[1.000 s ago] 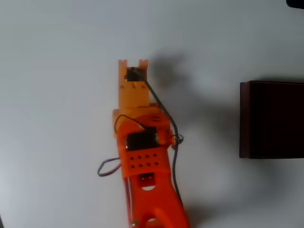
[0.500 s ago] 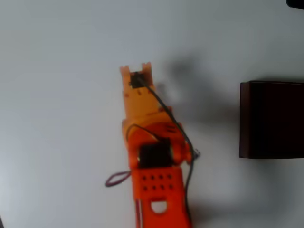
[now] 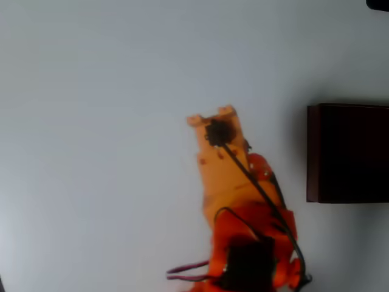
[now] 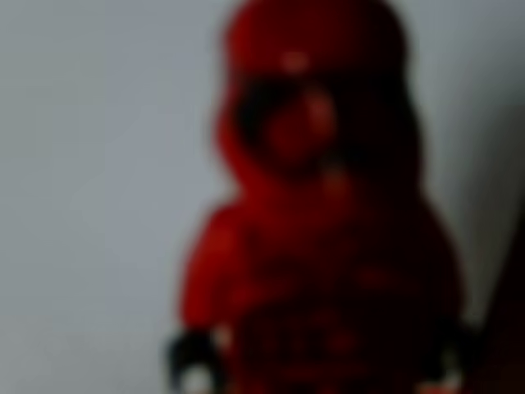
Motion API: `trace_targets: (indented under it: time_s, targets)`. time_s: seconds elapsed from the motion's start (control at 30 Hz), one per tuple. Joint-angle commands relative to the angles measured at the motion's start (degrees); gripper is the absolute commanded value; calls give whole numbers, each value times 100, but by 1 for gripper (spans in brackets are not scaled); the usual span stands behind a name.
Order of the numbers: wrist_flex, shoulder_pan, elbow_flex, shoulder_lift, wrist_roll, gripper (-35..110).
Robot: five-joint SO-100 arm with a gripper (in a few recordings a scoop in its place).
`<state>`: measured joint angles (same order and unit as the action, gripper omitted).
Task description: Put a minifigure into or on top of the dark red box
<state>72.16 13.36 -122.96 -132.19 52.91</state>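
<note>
The minifigure (image 4: 316,222) looms blurred and very close in the wrist view, all red with darker arms, upright against the grey table. Seen from overhead, the orange arm reaches up from the bottom edge and my gripper (image 3: 213,121) sits at its far end, its fingers hidden under the wrist. The figure hangs right at the camera, so the gripper appears shut on it. The dark red box (image 3: 349,152) stands at the right edge of the overhead view, a short way to the right of the gripper, with a nearly black inside.
The pale grey table (image 3: 91,121) stretches bare to the left and above the arm. A small dark object (image 3: 378,3) pokes in at the top right corner. Black and purple cables trail along the arm.
The arm has swung right and pulled back toward the bottom edge, bringing the gripper end much closer to the box. The box has not moved.
</note>
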Motion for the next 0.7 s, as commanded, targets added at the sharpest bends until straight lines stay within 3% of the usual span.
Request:
trace_targets:
  time_s: [0.0, 0.27, 0.43, 0.67]
  targets:
    - [448, 949, 879, 343, -606, 0]
    - [650, 2373, 2856, 2725, -1969, 0]
    - [870, 2725, 4184, 4351, -2259, 0]
    - [800, 2988, 4808, 5440, -2294, 0]
